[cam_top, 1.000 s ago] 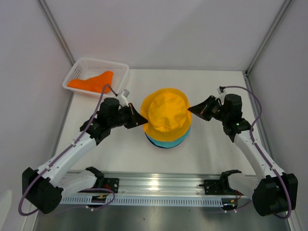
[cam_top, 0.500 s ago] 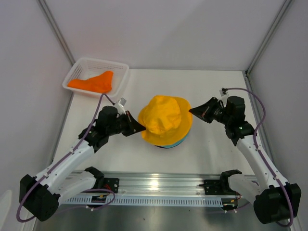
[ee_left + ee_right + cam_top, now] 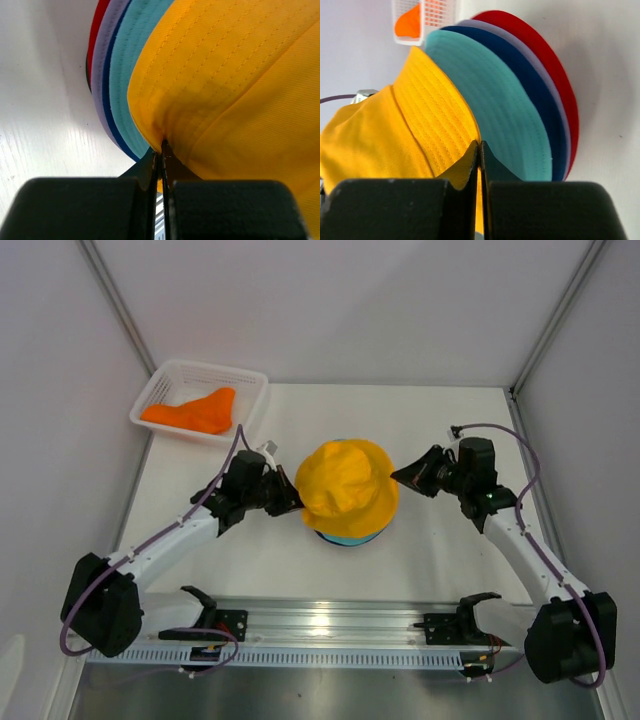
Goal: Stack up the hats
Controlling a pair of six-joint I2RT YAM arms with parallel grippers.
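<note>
The yellow hat [image 3: 345, 490] caps the stack near the middle of the worktop [image 3: 440, 420]. The left gripper [image 3: 292, 504] nips its brim on one side and the right gripper [image 3: 397, 472] on the other. An orange hat [image 3: 195, 410] lies in the white basket [image 3: 165, 380] at the far left corner. From the left wrist, closed fingers pinch the yellow brim above the teal hat [image 3: 122, 85], dark blue hat [image 3: 125, 149], lilac hat [image 3: 100, 50] and red hat [image 3: 95, 35]. From the right wrist, the closed fingers clamp that brim, lifted off the teal one.

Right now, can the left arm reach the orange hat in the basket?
Probably not: the left claw is shut on the brim of the yellow hat; nothing else blocks the basket.
</note>
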